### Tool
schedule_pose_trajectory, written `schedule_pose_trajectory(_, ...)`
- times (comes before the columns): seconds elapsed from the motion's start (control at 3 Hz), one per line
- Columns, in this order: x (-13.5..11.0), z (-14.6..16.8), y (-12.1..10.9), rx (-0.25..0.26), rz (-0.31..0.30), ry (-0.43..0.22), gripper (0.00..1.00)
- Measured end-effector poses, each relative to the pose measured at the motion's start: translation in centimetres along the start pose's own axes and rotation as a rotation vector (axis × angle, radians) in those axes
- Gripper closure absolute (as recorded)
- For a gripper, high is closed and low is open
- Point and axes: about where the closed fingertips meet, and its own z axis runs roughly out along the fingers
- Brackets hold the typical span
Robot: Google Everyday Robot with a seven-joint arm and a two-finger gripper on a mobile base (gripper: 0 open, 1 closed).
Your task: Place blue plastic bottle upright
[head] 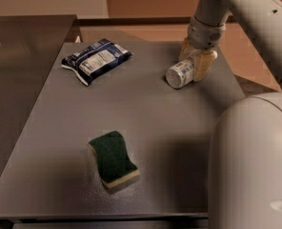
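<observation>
The blue plastic bottle point(179, 74) lay on its side at the far right of the desk point(146, 123), one round end toward us. It was well apart from the dark snack packet point(96, 59) and the green sponge point(113, 160). Our gripper point(194, 62) was down on it, and the jaws appeared to pinch the bottle's far half, one on each side. To do this well, we judged we should grip firmly without crushing the thin plastic and lift just clear. We should then turn the wrist until the bottle stood vertical, lower it flat, and release only once it sat steady.
</observation>
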Motion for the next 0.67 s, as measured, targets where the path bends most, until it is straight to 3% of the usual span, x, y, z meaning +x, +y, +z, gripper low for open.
schedule_pose_trajectory(0.33,0.2,-0.5,-0.2,0.004,-0.012,0.024,0.65)
schedule_pose_trajectory(0.67,-0.9,-1.9,-0.4,0.038,-0.081,0.071,0.87)
